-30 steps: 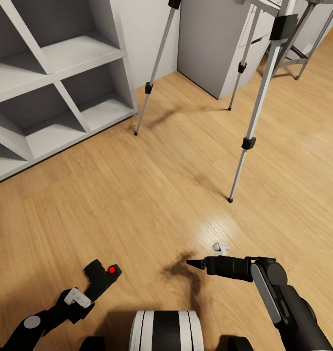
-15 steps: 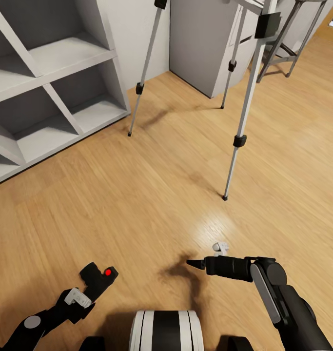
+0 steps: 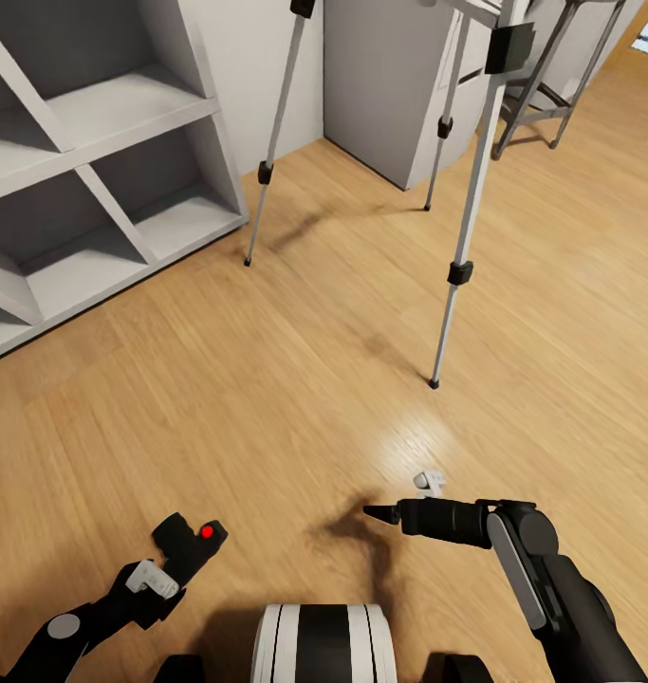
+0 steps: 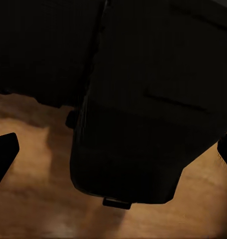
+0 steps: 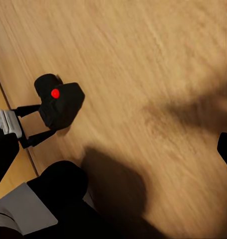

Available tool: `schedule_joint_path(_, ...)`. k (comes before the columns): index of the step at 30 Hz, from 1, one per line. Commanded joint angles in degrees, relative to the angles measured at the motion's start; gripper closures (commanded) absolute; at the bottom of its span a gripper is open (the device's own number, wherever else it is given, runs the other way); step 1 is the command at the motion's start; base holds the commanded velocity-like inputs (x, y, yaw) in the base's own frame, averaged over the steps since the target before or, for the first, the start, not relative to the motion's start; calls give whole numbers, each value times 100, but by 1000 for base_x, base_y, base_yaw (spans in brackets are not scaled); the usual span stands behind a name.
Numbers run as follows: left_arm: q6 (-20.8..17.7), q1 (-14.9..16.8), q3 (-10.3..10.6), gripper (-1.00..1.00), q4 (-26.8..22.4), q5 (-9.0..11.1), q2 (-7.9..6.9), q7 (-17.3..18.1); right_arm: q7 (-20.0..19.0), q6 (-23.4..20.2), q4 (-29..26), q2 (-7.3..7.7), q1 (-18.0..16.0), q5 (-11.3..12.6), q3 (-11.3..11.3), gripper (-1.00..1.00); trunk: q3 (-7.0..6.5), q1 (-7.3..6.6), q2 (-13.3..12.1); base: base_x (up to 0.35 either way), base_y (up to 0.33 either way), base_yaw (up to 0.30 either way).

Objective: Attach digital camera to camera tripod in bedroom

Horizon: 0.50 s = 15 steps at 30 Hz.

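The digital camera (image 3: 191,543), a black body with a red dot, is low at the left of the head view, on the wood floor. My left gripper (image 3: 175,562) is open around it, and its dark body (image 4: 138,124) sits between the two fingertips (image 4: 3,154) in the left wrist view. The right wrist view shows the same camera (image 5: 61,104) from across. The camera tripod (image 3: 464,228) stands ahead with three silver legs; its nearest foot (image 3: 434,384) is ahead of my right gripper (image 3: 380,513). That gripper is open over bare floor. The tripod's head is cut off at the top.
White cube shelving (image 3: 105,171) runs along the left. A grey cabinet (image 3: 399,85) stands behind the tripod, and a dark-legged stool (image 3: 542,100) is at the far right. Wood floor (image 3: 295,379) lies between me and the tripod.
The whole picture has shifted, with shelving and tripod sliding left, so the camera has moved. The digital camera sits slightly lower and further left. The right arm looks unchanged.
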State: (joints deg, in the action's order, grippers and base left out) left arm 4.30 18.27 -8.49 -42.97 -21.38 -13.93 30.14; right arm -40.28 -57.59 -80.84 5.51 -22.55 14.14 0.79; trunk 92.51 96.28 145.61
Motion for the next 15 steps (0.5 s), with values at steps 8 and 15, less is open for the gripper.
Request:
schedule_joint_path(8,45,2,-23,-100,-1,-59,4,27,-6,-28,-2,3,-3,1,9,-100,3,-1,1,0,0,-142)
schedule_joint_path(15,45,2,-23,-100,-1,-59,4,27,-6,-25,-2,3,-3,2,3,-100,3,-1,1,0,0,-24)
